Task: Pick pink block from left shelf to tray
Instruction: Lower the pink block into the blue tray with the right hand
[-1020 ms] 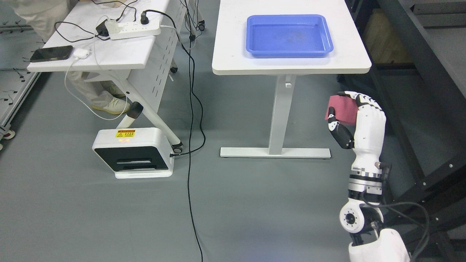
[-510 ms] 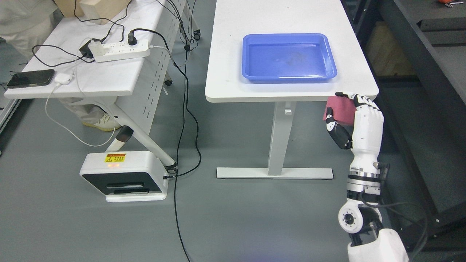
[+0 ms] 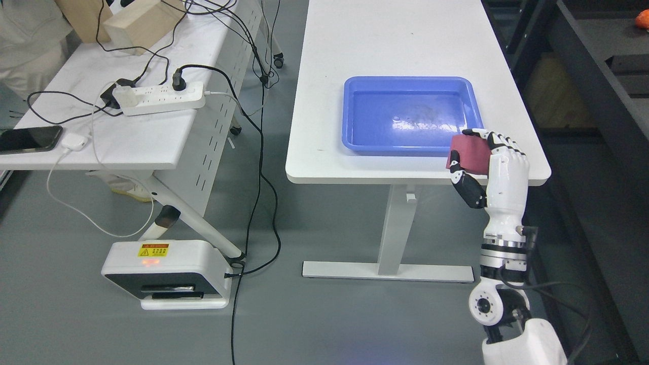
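Note:
My right hand (image 3: 474, 152) rises from the lower right with its fingers curled around a dark pink block (image 3: 467, 154). Hand and block hang over the front right edge of the white table (image 3: 355, 167), just in front of the near right corner of the blue tray (image 3: 362, 111). The tray lies flat on the table with nothing in it. My left hand does not show.
A second white table (image 3: 127, 137) at the left carries a power strip (image 3: 159, 99), a phone (image 3: 28, 139), cables and wooden blocks (image 3: 139, 23). A white box device (image 3: 165, 274) sits on the grey floor. Dark shelving (image 3: 598, 101) runs along the right. A person in light clothing stands at the far left.
The camera has moved forward, so the tables sit lower in the picture. My right hand with the pink block has come with it from in front of the table edge to the tray's near right corner.

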You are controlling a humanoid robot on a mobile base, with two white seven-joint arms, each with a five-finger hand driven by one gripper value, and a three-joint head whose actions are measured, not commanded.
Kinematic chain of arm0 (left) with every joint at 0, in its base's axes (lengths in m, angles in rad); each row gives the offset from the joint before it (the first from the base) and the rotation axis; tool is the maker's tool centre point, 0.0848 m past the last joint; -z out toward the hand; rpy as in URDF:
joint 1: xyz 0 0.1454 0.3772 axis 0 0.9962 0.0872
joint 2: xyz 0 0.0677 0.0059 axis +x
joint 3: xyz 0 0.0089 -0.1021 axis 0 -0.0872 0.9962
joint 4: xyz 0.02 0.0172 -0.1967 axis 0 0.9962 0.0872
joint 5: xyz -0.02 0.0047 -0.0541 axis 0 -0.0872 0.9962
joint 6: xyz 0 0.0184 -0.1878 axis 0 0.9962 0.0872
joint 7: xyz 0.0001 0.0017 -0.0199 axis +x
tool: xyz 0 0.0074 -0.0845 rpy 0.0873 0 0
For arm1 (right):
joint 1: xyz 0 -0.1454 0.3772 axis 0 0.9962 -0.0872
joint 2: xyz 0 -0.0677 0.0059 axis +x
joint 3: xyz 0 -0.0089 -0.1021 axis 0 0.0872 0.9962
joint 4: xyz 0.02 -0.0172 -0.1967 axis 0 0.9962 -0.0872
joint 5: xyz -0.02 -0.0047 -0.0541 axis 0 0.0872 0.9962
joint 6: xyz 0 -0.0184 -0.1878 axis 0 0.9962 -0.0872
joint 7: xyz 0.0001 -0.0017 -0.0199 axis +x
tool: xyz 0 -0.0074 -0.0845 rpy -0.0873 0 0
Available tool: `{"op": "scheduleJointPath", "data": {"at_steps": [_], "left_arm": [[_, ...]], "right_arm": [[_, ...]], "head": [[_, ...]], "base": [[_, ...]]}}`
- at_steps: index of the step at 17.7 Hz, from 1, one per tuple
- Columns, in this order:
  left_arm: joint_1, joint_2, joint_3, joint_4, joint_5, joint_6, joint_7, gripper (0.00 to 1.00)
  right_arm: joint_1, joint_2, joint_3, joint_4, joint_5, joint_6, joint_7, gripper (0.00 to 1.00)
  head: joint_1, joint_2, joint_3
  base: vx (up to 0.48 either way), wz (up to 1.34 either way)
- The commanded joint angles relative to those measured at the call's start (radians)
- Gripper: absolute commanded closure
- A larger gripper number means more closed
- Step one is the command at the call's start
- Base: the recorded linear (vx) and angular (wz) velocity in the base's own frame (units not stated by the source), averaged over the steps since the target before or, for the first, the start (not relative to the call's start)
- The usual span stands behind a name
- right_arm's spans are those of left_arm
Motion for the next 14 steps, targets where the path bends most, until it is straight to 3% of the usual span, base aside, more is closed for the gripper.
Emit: {"op": "scheduleJointPath", "data": {"at_steps": [1, 14], "left_arm": [[0.020, 0.017, 0.000, -0.017, 0.000, 0.000, 0.000, 0.00], [0.020, 0.017, 0.000, -0.017, 0.000, 0.000, 0.000, 0.00]], "right_arm": [[0.023, -0.017, 0.017, 0.000, 0.001, -0.002, 0.006, 0.94], [0.020, -0.017, 0.126, 0.023, 0.225, -0.031, 0.074, 0.94]], "head": [[0.0000, 0.000, 0.000], [0.0000, 0.000, 0.000]], "base": [[0.242, 0.02], [0.194, -0.01]]}}
